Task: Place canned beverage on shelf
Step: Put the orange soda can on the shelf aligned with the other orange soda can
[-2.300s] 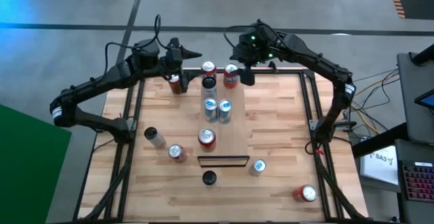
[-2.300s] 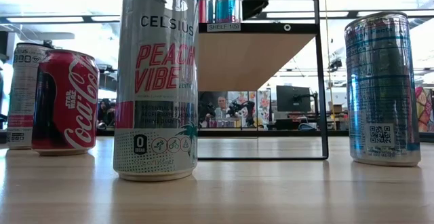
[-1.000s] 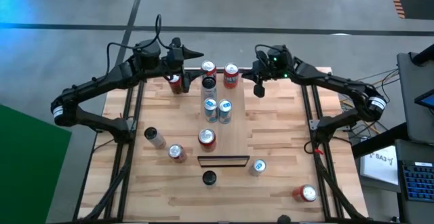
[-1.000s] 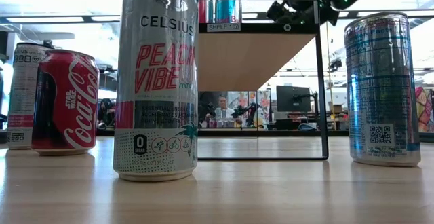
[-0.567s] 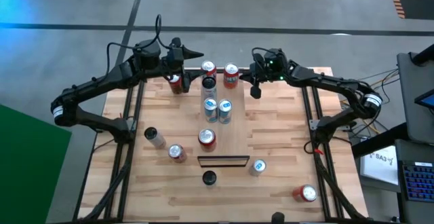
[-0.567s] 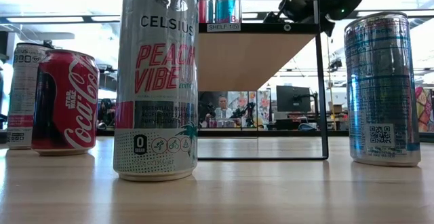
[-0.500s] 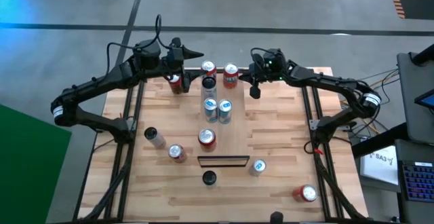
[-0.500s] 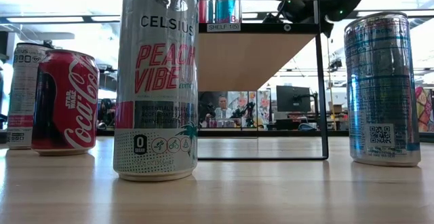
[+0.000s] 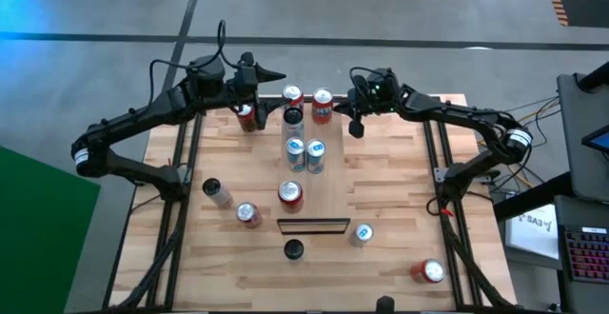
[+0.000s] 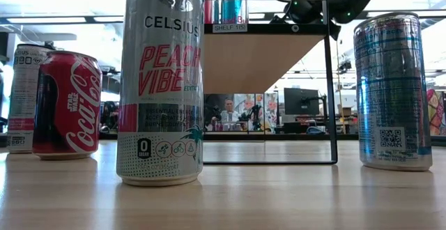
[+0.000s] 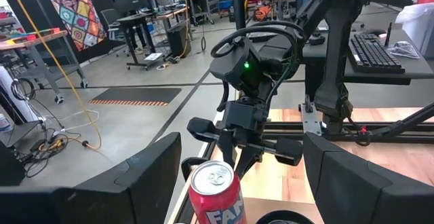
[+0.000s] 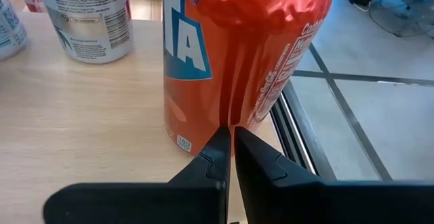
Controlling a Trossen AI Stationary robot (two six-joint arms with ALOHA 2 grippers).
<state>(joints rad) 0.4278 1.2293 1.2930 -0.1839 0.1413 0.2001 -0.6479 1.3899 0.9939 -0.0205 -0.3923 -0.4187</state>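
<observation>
Sitting with its fingers pinched together and empty, the right gripper [image 12: 228,142] noses the red can [image 9: 324,106] at the shelf's [image 9: 333,176] twelve-o'clock end. To nudge it well, push slow and low. At ten o'clock the left gripper [image 9: 249,105] hangs in the air, jaws spread, apparently not squeezing.

Worktop [image 9: 390,190]: planked light wood, seen from above.
Green panel [image 9: 38,247]: on the floor beyond the worktop's left edge.
Keyboard [image 9: 585,252]: beyond the worktop's right edge, red keys.
Patchwork quilt [image 11: 85,13]: hanging in the room behind.
Yellow cable [image 11: 57,68]: trailing to the floor.
Person [image 10: 228,111]: seated far beyond the worktop, beside a monitor [image 10: 301,101].
</observation>
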